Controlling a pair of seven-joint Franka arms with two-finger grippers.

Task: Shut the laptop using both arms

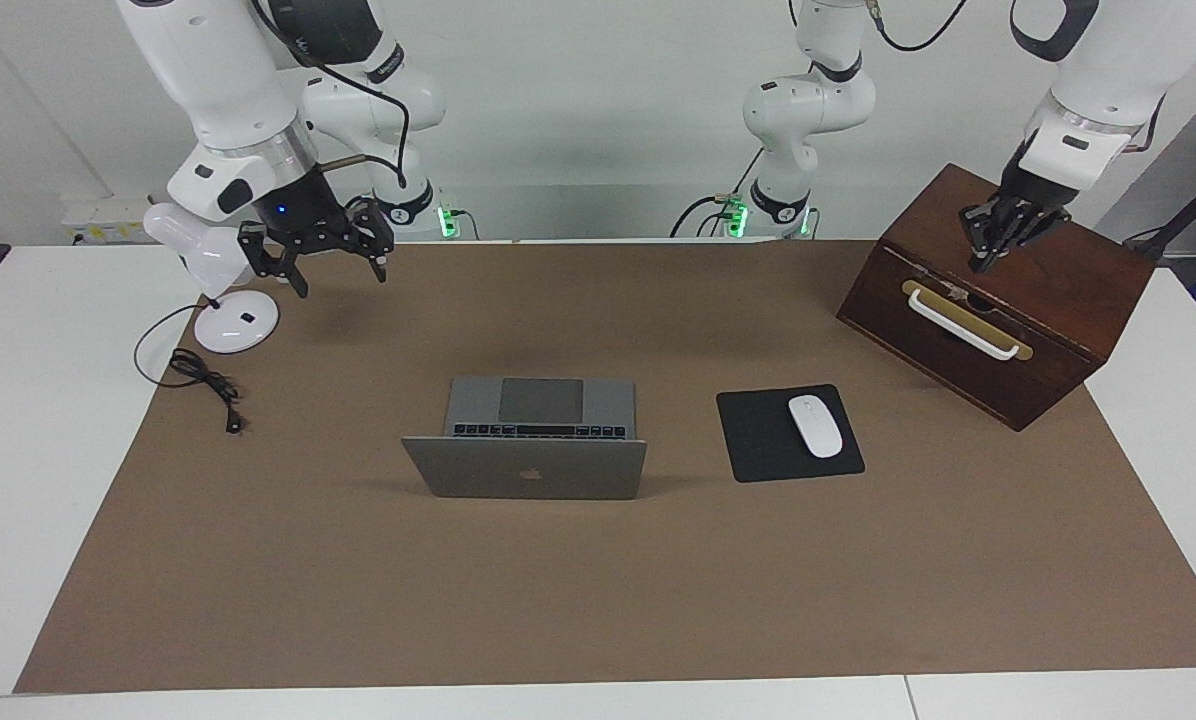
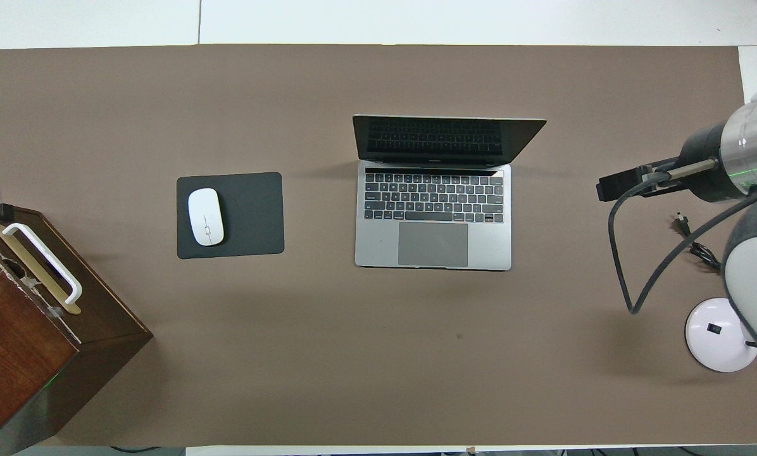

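We are holding our right arm [image 1: 228, 90] bent downward from its base, with the wrist turning the right gripper [image 1: 333, 262] downward and its fingers [image 1: 298, 275] spreading apart, hanging in the air. We are reaching our left arm [image 1: 1098, 80] down at the opposite end, with the left gripper [image 1: 993, 240] pointing downward and its fingers [image 1: 980, 262] pressing close together. In the overhead view we are showing the right arm and gripper, and part of the left gripper at the left edge
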